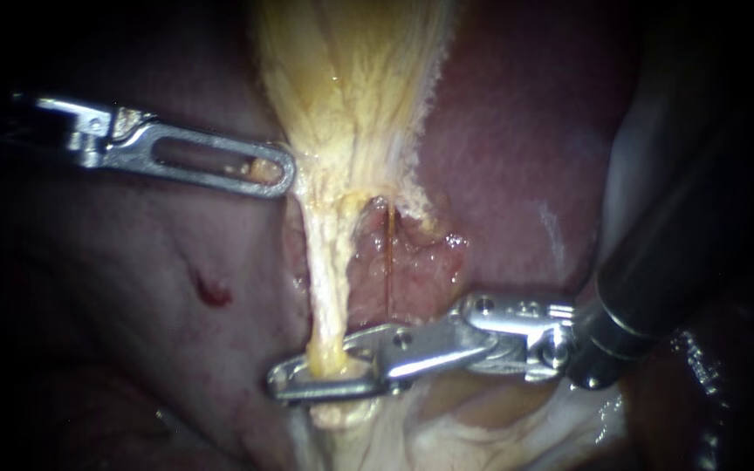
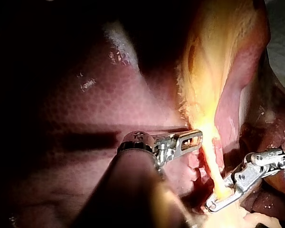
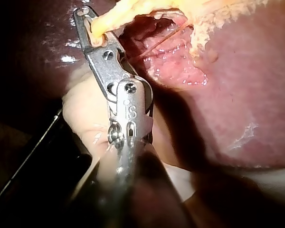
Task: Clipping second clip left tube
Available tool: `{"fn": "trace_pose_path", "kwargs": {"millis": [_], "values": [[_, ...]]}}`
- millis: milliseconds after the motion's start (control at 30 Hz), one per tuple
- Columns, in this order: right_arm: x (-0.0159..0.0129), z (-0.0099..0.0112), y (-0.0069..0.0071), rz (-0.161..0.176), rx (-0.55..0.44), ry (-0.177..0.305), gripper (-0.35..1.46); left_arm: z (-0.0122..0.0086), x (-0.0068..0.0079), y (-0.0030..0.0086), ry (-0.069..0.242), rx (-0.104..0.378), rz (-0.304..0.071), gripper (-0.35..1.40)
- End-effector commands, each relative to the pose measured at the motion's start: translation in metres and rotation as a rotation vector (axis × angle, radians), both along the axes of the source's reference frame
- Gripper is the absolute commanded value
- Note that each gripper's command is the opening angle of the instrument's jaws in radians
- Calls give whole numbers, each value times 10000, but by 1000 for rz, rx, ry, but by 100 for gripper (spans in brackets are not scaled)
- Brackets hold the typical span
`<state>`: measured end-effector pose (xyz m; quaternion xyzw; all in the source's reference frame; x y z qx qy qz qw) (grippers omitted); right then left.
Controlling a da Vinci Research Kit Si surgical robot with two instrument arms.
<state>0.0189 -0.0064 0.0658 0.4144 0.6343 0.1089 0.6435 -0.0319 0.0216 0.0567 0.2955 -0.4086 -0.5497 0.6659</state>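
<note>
The left tube (image 1: 329,279), a pale yellow strand, runs down from the gallbladder (image 1: 351,78) towards 6 o'clock in the endoscope view. Its lower end passes through the pincer of the right instrument (image 1: 283,384) at about 7 o'clock. That pincer is nearly closed, with one jaw against each side of the tube. The pincer of the left instrument (image 1: 284,171), at 10 o'clock, is closed flat on the gallbladder's edge, well apart from the other pincer. Just beside the left tube, at its 3 o'clock, a thin reddish tube (image 1: 388,262) crosses raw liver (image 1: 499,157).

Left instrument (image 1: 265,168) beside tube (image 1: 329,270); right instrument (image 1: 307,382) around it.
</note>
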Motion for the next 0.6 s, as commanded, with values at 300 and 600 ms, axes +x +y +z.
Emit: {"fn": "trace_pose_path", "kwargs": {"millis": [300, 600], "values": [[-1, -1, -2, -10, 9, 3, -35, 0, 0, 0, 0, 0, 0, -35], [-1, 0, -1, -13, 9, 4, -35, 1, 0, 0, 0, 0, 0, -35]]}}
